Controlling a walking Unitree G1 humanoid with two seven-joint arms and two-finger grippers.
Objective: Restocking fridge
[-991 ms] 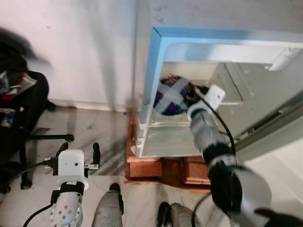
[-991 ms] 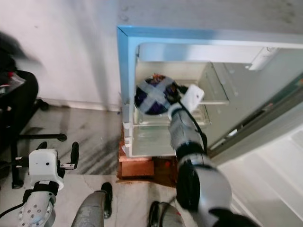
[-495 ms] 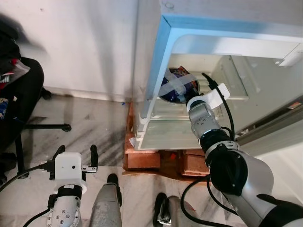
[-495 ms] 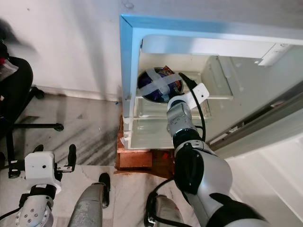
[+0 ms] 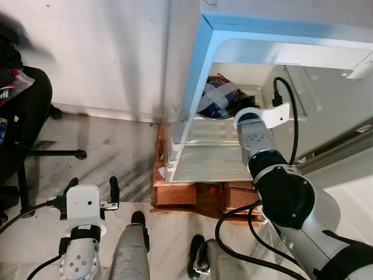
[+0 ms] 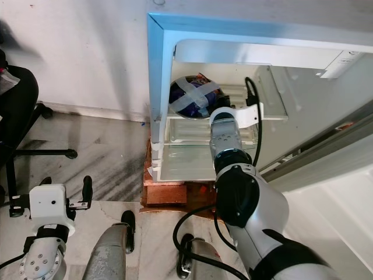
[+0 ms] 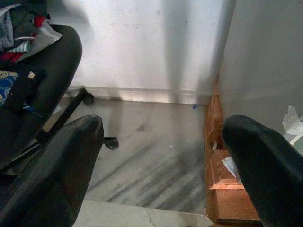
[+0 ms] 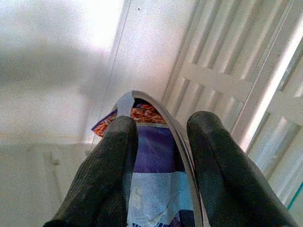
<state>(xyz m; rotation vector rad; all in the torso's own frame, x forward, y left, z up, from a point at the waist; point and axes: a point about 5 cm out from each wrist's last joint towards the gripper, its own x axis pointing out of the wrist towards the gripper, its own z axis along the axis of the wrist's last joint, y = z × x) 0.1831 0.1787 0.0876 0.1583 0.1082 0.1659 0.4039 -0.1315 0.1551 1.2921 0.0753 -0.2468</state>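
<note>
A dark blue bowl (image 5: pixel 215 98) crossed with grey tape lies inside the open fridge (image 5: pixel 195 70), on its upper shelf (image 5: pixel 213 127). My right arm reaches in from below, and my right gripper (image 8: pixel 163 125) is shut on the bowl (image 8: pixel 154 163): its rim runs between the two black fingers (image 8: pixel 113 161). In the head views the wrist mount (image 5: pixel 262 115) hides the fingertips. Well above the floor, my left gripper (image 5: pixel 92 185) hangs open with nothing in it; in its wrist view the gripper (image 7: pixel 161 137) faces marble floor.
The fridge stands on red bricks (image 5: pixel 175 195) against a white wall. A black office chair (image 5: pixel 26 116) piled with clothes sits at the left. The fridge door (image 5: pixel 344 146) stands open at the right. My feet (image 5: pixel 139 224) are on the marble floor.
My right arm has pushed further into the fridge and the bowl now sits at a different tilt on the shelf. The head camera has shifted slightly. The left arm has stayed put.
</note>
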